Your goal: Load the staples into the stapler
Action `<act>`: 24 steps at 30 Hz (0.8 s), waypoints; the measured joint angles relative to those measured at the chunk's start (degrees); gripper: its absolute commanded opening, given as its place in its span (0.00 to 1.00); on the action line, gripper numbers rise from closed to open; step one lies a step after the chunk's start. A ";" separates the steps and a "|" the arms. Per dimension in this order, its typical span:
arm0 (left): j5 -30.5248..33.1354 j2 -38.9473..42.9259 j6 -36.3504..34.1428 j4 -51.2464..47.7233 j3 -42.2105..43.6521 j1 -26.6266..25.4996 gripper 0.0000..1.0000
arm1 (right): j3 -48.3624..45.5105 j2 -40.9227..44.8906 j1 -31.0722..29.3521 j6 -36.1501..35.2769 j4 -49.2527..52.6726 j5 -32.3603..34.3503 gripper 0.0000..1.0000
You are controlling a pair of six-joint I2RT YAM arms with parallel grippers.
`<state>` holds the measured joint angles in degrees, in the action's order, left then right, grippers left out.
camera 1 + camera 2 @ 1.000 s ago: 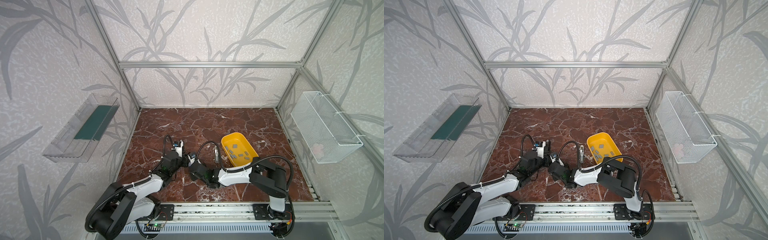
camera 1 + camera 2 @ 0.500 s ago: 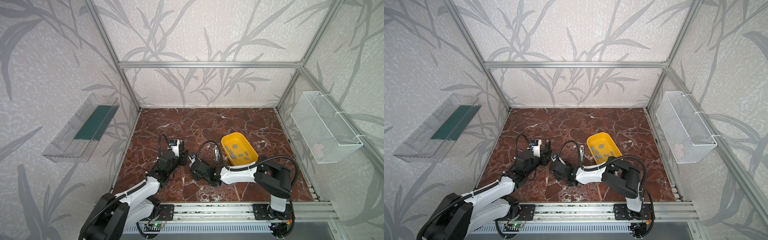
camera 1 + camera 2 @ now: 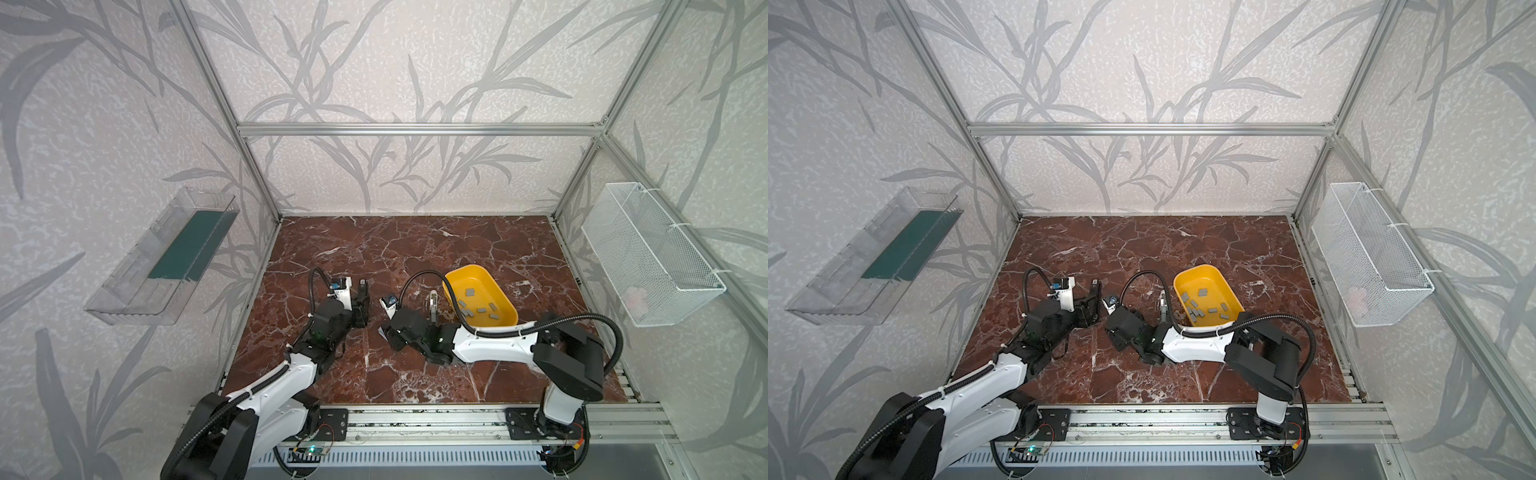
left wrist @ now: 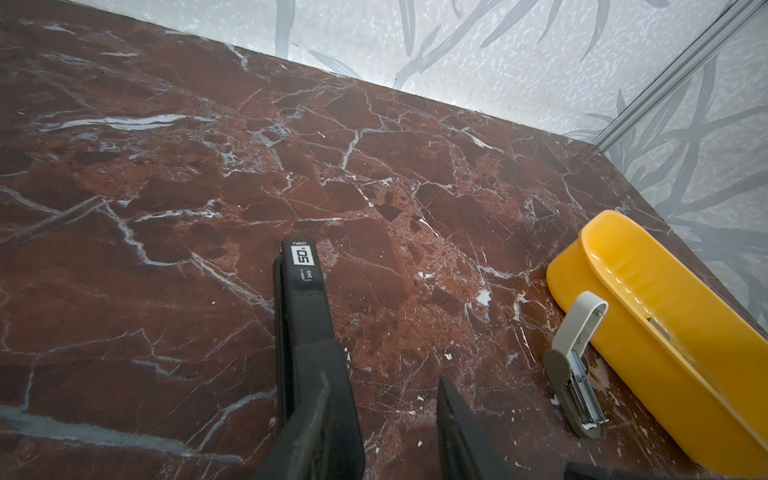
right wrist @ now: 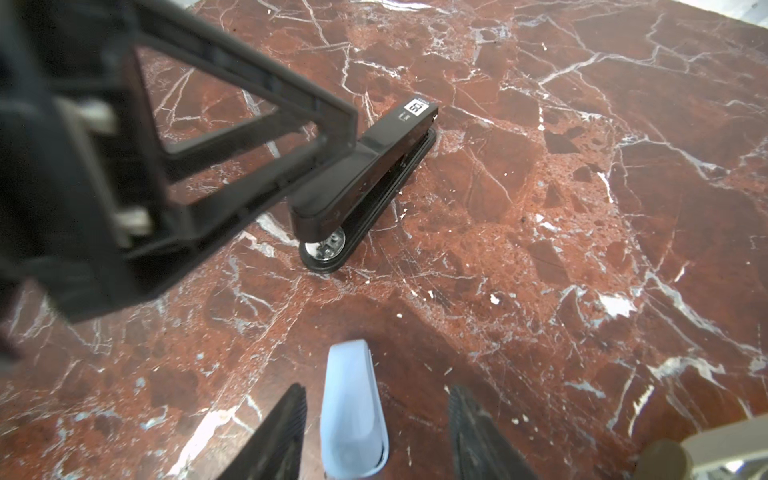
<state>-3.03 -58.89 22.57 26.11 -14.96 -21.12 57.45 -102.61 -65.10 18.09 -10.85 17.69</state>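
Jaws of the left gripper (image 4: 382, 380) were held apart with nothing clamped: one finger (image 4: 309, 432) was rested against the top of the black stapler (image 4: 307, 299), while the other stood clear of it over bare marble. Jaws of the right gripper (image 5: 376, 390) were also parted. A pale blue stapler (image 5: 353, 407) was seen lying on the table (image 3: 415, 249) between them, just beside one finger and apart from the other; no grip on it could be made out.

The staples (image 3: 482, 309) were found loose in the yellow tray (image 3: 473, 268) on the right half of the table, well apart from both sets of fingertips. The right forearm was stretched along the tray's near side. A grey stapler (image 4: 575, 365) was laid open just beside the tray's left wall, its metal channel bared.

A white label marked "50" (image 4: 302, 255) was carried on the black stapler's far tip; the smaller print beside it could not be read.

The black stapler was placed left of the table's middle, its long axis run from the near edge towards the far edge, label end farthest. The staples were scattered flat, their long axes turned many ways.
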 measured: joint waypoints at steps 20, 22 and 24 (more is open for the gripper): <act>-1.64 0.24 0.17 0.02 0.00 0.87 0.43 | 2.51 -6.47 0.35 -1.68 -1.07 -3.82 0.33; -1.66 0.24 0.17 0.02 0.00 0.90 0.43 | 2.51 -6.47 0.35 -1.64 -1.11 -3.80 0.33; -1.75 0.24 0.17 0.02 0.00 0.90 0.43 | 2.47 -6.47 0.35 -1.62 -1.22 -3.78 0.32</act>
<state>-4.78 -58.65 22.74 26.13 -14.96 -20.23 59.92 -109.08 -64.75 16.47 -12.08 13.91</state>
